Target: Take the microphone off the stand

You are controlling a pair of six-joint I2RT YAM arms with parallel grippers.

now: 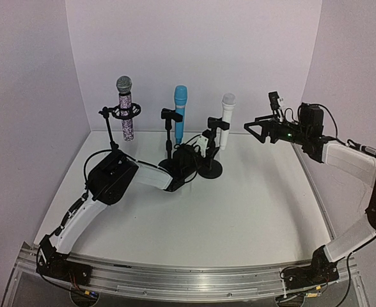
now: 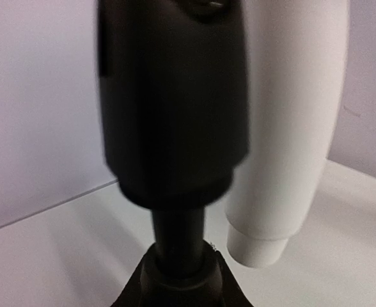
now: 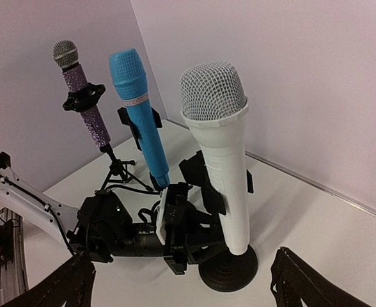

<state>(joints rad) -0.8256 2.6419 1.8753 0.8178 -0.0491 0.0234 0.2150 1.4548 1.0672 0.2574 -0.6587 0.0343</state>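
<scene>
**mic_fan:** ok so where's the white mic at right now? and what are your grippers up to?

**two_arms:** The white microphone (image 3: 223, 166) is standing upright in the black clip (image 3: 204, 182) of its stand (image 3: 228, 268), the one with the round base. My left gripper (image 1: 203, 143) sits low, right by that stand's pole. From its wrist cam the clip fills the space dead ahead, and the mic's handle end hangs just ahead and a bit to the right of the clip. The mesh head is up above. That gripper is mostly closed, though honestly I can't tell if it's moving or holding still. You can see its dark fingers by the pole from my right wrist cam.

**mic_fan:** and the right one?

**two_arms:** My right gripper (image 1: 253, 128) is up in the air, well apart from the stand, with its fingers (image 3: 66, 284) spread wide and nothing between them. From there the white mic is straight ahead and closest. The blue microphone (image 3: 140, 109) is behind it and to the left in its own clip. The purple microphone (image 3: 86, 102) is farther left again, on a tripod (image 3: 117, 173). All three stand on the white table (image 1: 239, 211).
</scene>
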